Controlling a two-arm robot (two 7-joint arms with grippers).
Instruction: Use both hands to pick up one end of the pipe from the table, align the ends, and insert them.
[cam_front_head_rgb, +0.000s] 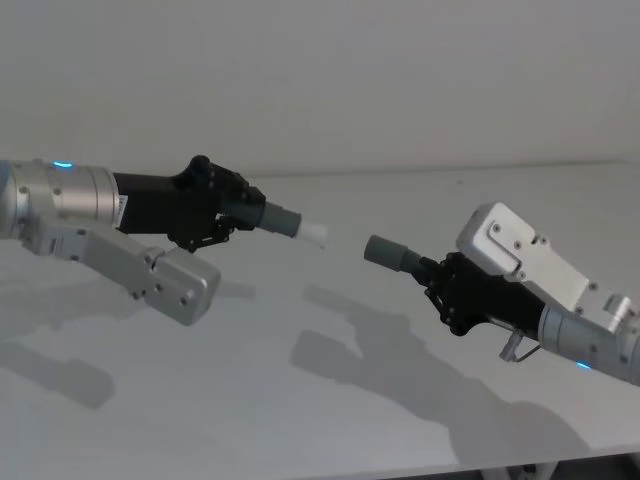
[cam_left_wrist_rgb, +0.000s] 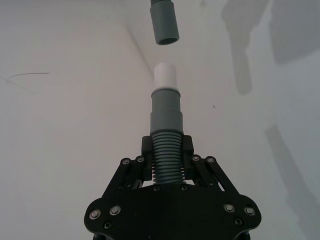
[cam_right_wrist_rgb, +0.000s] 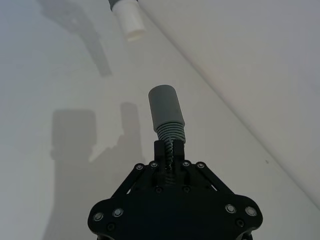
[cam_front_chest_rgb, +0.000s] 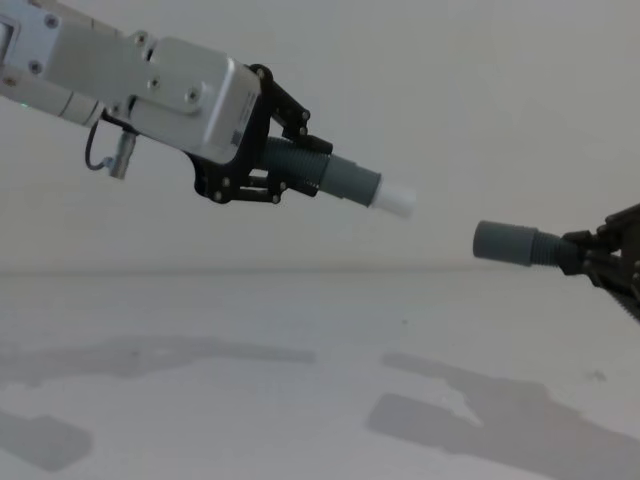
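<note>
Both pipe pieces hang in the air above the white table (cam_front_head_rgb: 330, 400). My left gripper (cam_front_head_rgb: 232, 215) is shut on the ribbed hose of one piece (cam_left_wrist_rgb: 165, 155), whose grey cuff (cam_front_head_rgb: 280, 220) carries a narrower white tip (cam_front_head_rgb: 314, 234) pointing right. My right gripper (cam_front_head_rgb: 437, 277) is shut on the ribbed part of the other piece (cam_right_wrist_rgb: 171, 136), whose plain grey cuff (cam_front_head_rgb: 390, 253) points left. The two ends face each other across a small gap, the grey cuff (cam_front_chest_rgb: 504, 241) sitting a little lower than the white tip (cam_front_chest_rgb: 397, 199). In the left wrist view the cuff (cam_left_wrist_rgb: 164, 22) lies almost in line with the white tip (cam_left_wrist_rgb: 165, 77).
Dark shadows of both arms fall on the table (cam_front_chest_rgb: 300, 400) below the grippers. The table's far edge meets a plain white wall (cam_front_head_rgb: 400, 80). The table's near edge (cam_front_head_rgb: 480, 465) runs along the bottom of the head view.
</note>
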